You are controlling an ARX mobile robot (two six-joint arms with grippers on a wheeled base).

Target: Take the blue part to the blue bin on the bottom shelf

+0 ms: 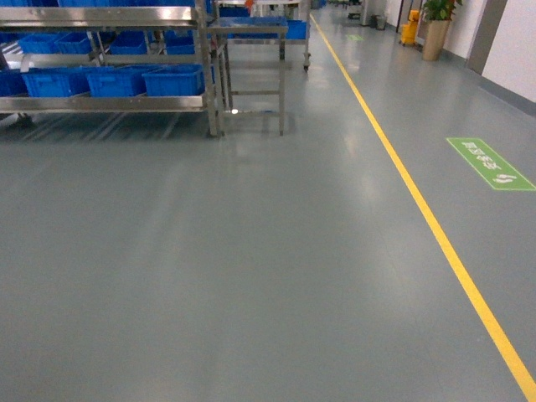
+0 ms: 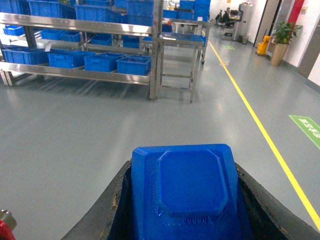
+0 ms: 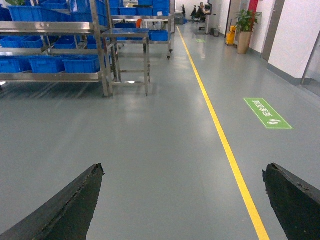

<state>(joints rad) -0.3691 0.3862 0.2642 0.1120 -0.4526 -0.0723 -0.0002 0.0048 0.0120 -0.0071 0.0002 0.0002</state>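
Observation:
The blue part [image 2: 187, 192], a chunky block with a raised octagonal face, sits between the black fingers of my left gripper [image 2: 183, 172], which is shut on it above the grey floor. My right gripper [image 3: 183, 170] hangs open over bare floor with nothing between its fingers. Blue bins [image 1: 172, 80] stand in a row on the bottom shelf [image 1: 105, 104] of a steel rack at the far left in the head view; the same blue bins [image 2: 132, 64] and blue bins [image 3: 80, 64] show in both wrist views. Neither gripper appears in the head view.
A small steel table [image 1: 251, 33] stands just right of the rack. A yellow floor line [image 1: 419, 201] runs along the right, with a green floor sign [image 1: 490, 163] beyond it. A potted plant [image 1: 437, 25] and a white wall are far right.

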